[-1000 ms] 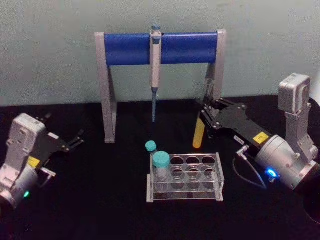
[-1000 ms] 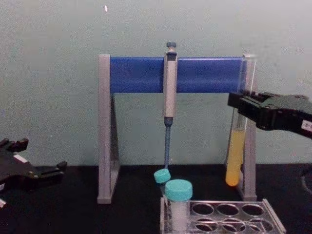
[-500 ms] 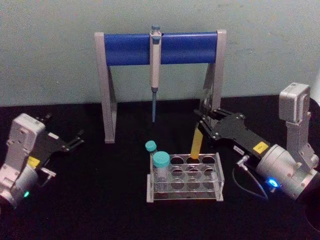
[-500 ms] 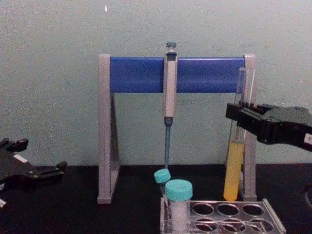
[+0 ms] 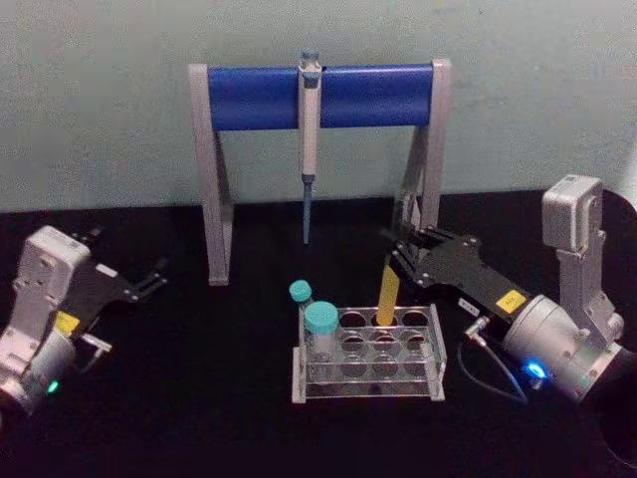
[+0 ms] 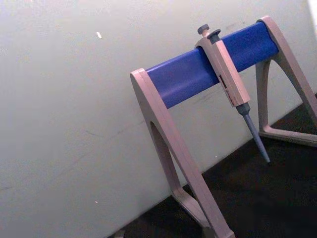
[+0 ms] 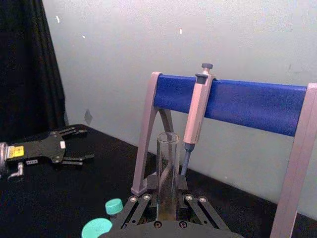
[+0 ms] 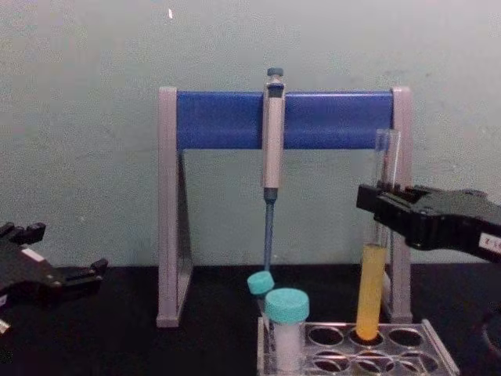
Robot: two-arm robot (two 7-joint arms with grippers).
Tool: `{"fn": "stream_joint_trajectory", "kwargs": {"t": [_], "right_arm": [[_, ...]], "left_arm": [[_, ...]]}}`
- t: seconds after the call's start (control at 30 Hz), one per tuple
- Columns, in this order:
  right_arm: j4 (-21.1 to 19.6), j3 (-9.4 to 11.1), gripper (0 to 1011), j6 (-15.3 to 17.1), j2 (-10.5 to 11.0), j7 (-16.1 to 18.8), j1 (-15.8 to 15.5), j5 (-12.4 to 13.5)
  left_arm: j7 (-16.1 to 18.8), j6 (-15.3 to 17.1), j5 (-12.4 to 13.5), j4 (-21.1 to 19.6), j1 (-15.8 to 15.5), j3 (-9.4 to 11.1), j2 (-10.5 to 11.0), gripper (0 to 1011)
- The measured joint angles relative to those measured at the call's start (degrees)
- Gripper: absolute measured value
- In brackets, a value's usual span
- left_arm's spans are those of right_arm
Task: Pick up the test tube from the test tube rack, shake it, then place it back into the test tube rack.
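the test tube rack point(image 5: 368, 384) sits at the middle of the black table point(image 5: 199, 398), and taking it as the dial's hub, with 12 o'clock away from the robot, the right gripper point(image 5: 400, 261) hangs over its 1 o'clock edge, its arm coming in from about 4 o'clock. its black fingers are clenched on the clear upper part of the test tube point(image 5: 387, 294), above the yellow-orange liquid. from the chest view the tube stands close to upright, its open mouth rising above the gripper and its rounded lower end at the mouth of the middle hole in the rack's 12 o'clock row. how deep it goes into that hole i cannot tell. the right wrist view looks along the fingers at the tube's clear top, held between them. in the rack's 9 o'clock column stands a large teal-capped vial point(image 5: 321, 320), with a smaller teal-capped vial point(image 5: 301, 292) tilted just beyond it toward 11 o'clock. at 12 o'clock, well behind the rack, stands the grey-and-blue pipette stand point(image 5: 259, 97), with the pipette point(image 5: 310, 124) hanging tip down from the middle of its bar. the left gripper point(image 5: 154, 279) lies low over the table at about 9 o'clock, well apart from the rack, its fingers spread and grasping nothing.
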Motion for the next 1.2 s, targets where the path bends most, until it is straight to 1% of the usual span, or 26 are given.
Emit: {"fn": "stream_joint_trajectory", "kwargs": {"t": [0.8,1.2], "right_arm": [[3.7,-1.0,220,-0.3,-0.7,0.1,0.6,-1.7],[5.2,-1.1,220,-0.3,-1.1,0.4,0.7,-1.8]], "left_arm": [[0.0,0.0,0.0,0.0,0.0,0.0,0.0,1010],[0.0,0.0,0.0,0.0,0.0,0.0,0.0,1010]]}}
